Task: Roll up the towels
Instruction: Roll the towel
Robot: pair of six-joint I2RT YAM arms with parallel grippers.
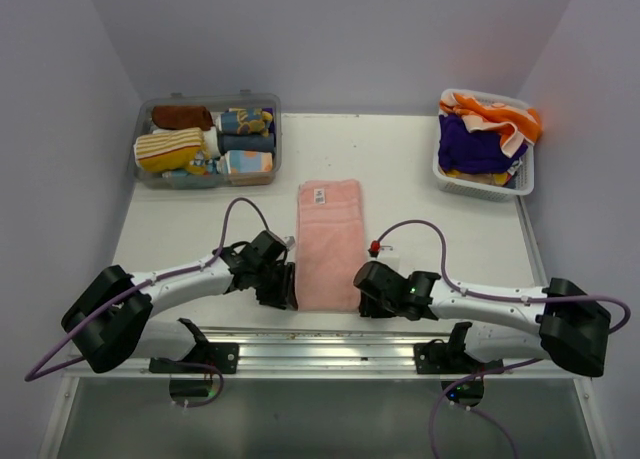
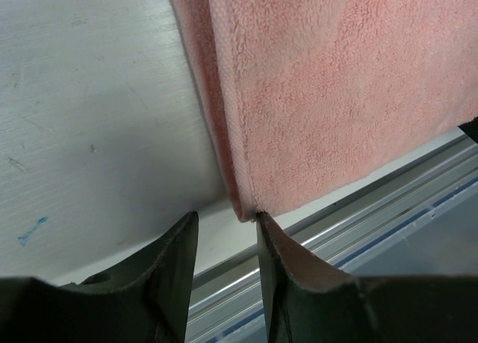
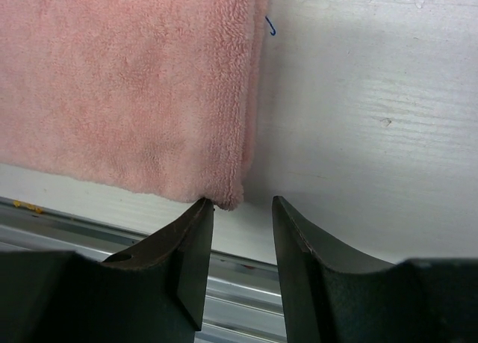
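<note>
A pink towel (image 1: 329,244) lies folded into a long narrow strip in the middle of the table, its white label (image 1: 320,193) at the far end. My left gripper (image 1: 283,284) sits low at the strip's near left corner. In the left wrist view the pink towel (image 2: 336,96) fills the upper right, and the left gripper (image 2: 224,220) is open, one fingertip (image 2: 263,222) touching the corner. My right gripper (image 1: 368,289) sits at the near right corner. In the right wrist view the right gripper (image 3: 239,202) is open, and the towel's (image 3: 127,81) corner reaches its left fingertip (image 3: 202,207).
A clear bin (image 1: 207,139) at the back left holds several rolled towels. A white basket (image 1: 487,144) at the back right holds loose orange and purple towels. A metal rail (image 1: 340,344) runs along the table's near edge, just on the near side of both grippers.
</note>
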